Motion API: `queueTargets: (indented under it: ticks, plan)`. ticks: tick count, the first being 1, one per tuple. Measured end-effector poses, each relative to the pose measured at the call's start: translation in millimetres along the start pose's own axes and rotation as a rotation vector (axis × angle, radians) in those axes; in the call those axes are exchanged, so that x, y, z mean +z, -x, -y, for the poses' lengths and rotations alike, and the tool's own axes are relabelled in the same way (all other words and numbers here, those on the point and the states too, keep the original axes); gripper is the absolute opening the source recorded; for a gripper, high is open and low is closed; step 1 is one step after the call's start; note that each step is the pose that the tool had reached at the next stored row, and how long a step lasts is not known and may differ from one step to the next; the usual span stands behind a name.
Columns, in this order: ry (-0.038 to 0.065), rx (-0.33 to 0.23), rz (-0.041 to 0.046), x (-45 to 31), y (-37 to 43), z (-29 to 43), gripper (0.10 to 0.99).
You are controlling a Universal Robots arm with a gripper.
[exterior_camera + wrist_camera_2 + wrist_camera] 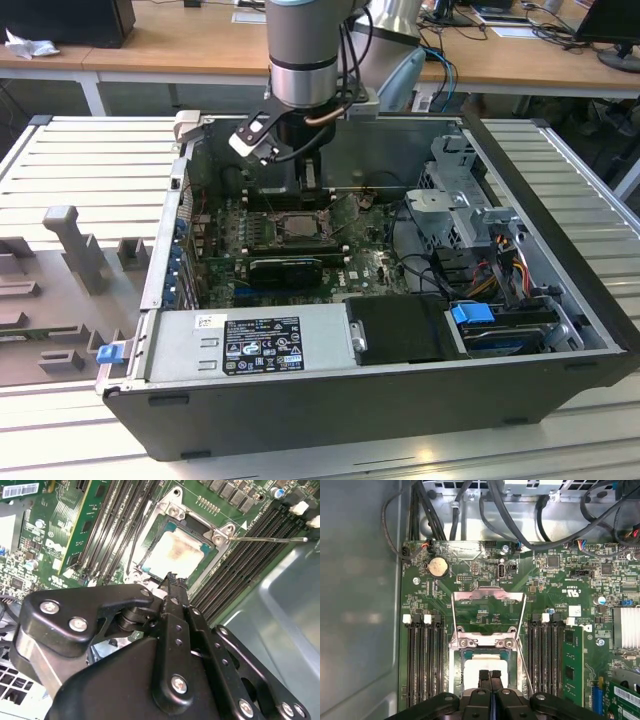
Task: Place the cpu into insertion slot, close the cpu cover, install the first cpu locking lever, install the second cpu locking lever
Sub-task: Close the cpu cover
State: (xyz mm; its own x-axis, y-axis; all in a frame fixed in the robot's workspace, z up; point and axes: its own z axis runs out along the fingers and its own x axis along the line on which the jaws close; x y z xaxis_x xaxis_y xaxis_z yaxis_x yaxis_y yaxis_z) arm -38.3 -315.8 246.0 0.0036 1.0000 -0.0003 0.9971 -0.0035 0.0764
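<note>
Seating looks done: the cpu point(485, 661) lies in the insertion slot point(455, 660), with the tool point(490, 675), tips together, just above it. Beyond the slot the cpu cover point(488, 595) stands open; closing it likely wants a slow, even push on its frame.

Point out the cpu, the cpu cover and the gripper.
cpu point(175, 554): second wrist view, middle of its pale top face.
cpu cover point(487, 596): first wrist view, end bar of the open frame.
gripper point(490, 675): first wrist view, midway between its closed fingertips.
</note>
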Motion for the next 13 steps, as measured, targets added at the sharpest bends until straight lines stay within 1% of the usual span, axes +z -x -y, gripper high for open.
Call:
queueTargets:
  ticks: [2, 3, 6, 8, 9, 11, 13]
  plan:
    - [0.000, 0.000, 0.0000, -6.2, 0.0, -0.5, 0.106]
    - [0.000, 0.000, -0.0001, -7.5, 0.0, -0.6, 0.106]
    - [0.000, 0.000, -0.0004, -9.7, 0.0, -1.0, 0.106]
    - [0.000, 0.000, 0.0005, -10.5, 0.0, -2.7, 0.106]
    - [0.000, 0.000, 0.0031, -12.5, -0.2, -2.8, 0.106]
    - [0.000, 0.000, 0.0036, -16.7, -0.8, -3.3, 0.106]
    - [0.000, 0.000, 0.0034, -17.1, -0.9, -4.2, 0.106]
